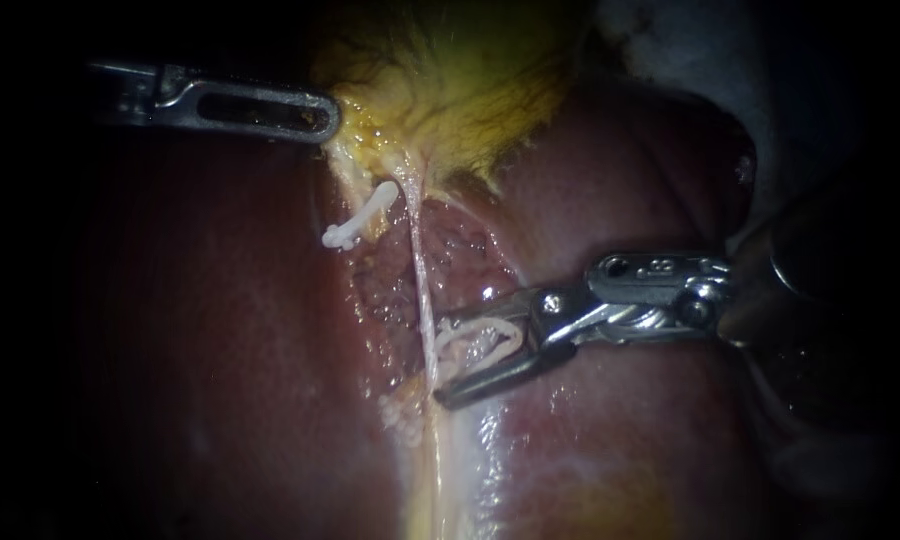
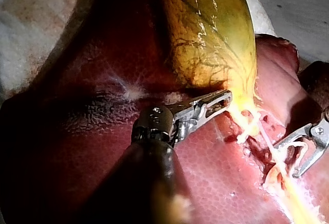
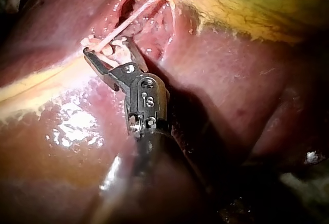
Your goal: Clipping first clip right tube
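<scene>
White clip [image 1: 478,342] gripped in wide-spread jaws of right instrument [image 1: 440,362], tips at right tube [image 1: 417,250] | step: positioning | next: straddle tube, squeeze.

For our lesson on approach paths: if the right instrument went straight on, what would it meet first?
The thin tube, just ahead of the right instrument's jaws, which hold a clip. Depth is unclear; the tips may already reach it.

We see dark red liver [image 1: 220,350] under our right pincer [image 1: 440,362], the yellow gallbladder [image 1: 450,90] beyond it, pale cloth [image 2: 31,23] farther off.
</scene>
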Robot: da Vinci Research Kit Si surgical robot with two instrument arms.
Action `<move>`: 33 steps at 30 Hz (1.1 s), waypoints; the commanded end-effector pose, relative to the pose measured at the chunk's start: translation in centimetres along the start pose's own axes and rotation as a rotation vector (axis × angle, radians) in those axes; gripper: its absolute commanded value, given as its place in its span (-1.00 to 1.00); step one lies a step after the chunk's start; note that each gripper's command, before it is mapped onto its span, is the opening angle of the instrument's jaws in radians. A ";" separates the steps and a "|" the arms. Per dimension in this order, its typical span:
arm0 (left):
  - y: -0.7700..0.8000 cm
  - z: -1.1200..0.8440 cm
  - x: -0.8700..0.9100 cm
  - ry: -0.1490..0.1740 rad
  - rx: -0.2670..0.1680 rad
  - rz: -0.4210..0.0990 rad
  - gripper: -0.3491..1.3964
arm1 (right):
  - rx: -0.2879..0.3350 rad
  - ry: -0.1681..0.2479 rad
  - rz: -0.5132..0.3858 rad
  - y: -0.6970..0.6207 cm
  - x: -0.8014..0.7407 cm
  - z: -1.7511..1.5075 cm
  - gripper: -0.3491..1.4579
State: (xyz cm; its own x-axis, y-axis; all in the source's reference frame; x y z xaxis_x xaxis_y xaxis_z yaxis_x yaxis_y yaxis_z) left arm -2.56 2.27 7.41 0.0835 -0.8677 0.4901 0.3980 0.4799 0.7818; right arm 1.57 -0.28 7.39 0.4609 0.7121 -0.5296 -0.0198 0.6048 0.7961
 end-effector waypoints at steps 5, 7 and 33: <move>0.00 0.00 0.00 0.000 0.000 0.000 -1.00 | 0.007 0.022 0.025 0.16 -0.08 0.06 -0.07; 0.00 0.00 0.00 0.000 0.000 0.000 -1.00 | 0.021 0.047 0.049 0.22 -0.08 0.07 -0.06; 0.00 0.00 0.01 0.000 -0.001 0.001 -1.00 | 0.339 0.229 0.121 -0.08 0.04 0.37 -0.05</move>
State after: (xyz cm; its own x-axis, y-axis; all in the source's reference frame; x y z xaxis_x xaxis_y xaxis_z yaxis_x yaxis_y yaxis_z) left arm -2.57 2.26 7.42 0.0833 -0.8673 0.4907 0.3983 0.4804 0.7814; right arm 1.94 -0.44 7.40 0.2627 0.8550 -0.4471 0.2538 0.3859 0.8870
